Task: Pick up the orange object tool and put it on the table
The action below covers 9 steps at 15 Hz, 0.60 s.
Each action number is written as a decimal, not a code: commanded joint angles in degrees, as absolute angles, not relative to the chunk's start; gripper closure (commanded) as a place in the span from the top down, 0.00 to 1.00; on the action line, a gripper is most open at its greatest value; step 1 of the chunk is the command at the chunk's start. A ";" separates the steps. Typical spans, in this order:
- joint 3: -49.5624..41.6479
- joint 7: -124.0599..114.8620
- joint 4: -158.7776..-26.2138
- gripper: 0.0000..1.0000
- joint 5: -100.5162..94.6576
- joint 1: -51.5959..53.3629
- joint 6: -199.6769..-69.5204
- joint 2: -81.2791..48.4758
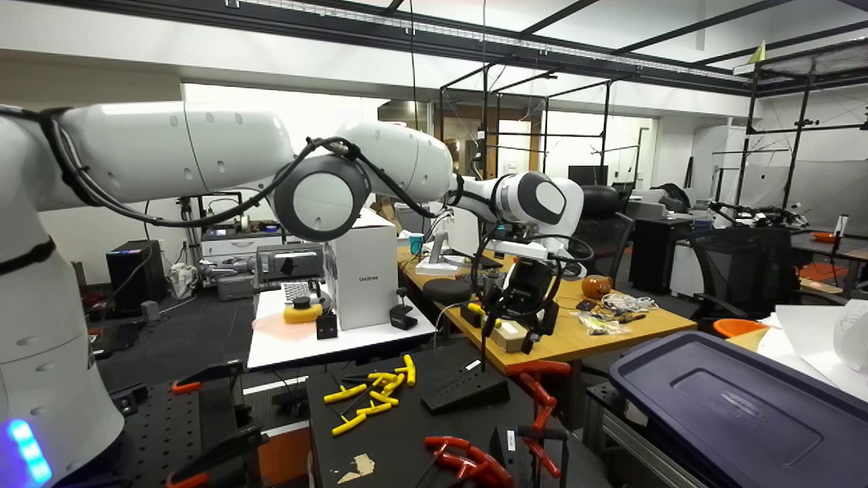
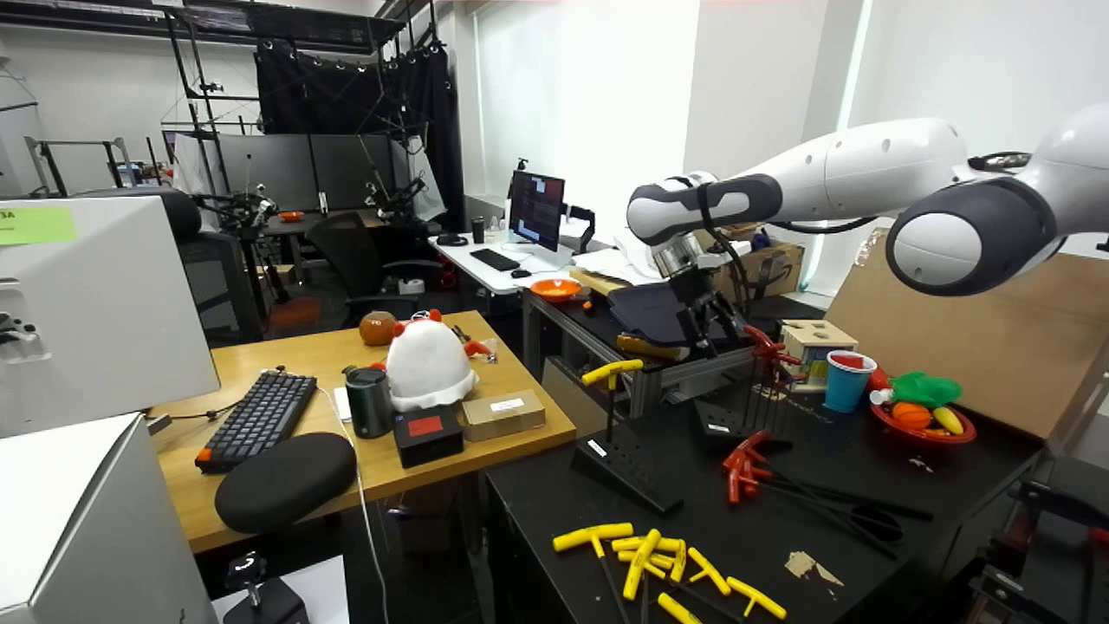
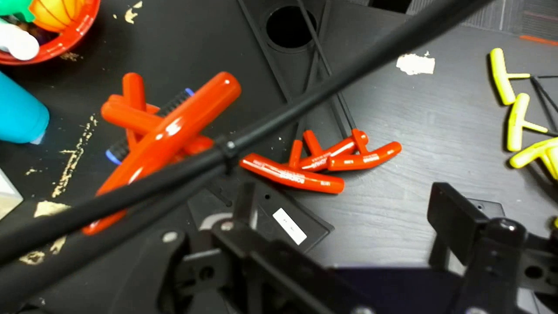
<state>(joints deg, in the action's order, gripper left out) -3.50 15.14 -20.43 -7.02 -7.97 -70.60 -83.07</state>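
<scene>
Black worktop (image 3: 436,131) below, tan wooden table (image 2: 511,368) well away from the jaws, and the gripper (image 3: 344,207) hangs with its jaws wide apart, no tool between them! Loose orange tools (image 3: 316,163) lie ahead of the gap in the wrist view, handles running roughly along the jaws' line of closing, shafts pointing away. The standing orange tools (image 3: 174,126) are out past the jaw on that view's left, top handle slanting diagonally. Which one's wanted? Can't tell! Either way, I'd say this calls for a wrist turn to pinch across a handle.
</scene>
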 commanded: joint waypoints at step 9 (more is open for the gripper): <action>1.27 8.52 -20.22 1.00 2.38 -12.70 -80.63 -78.98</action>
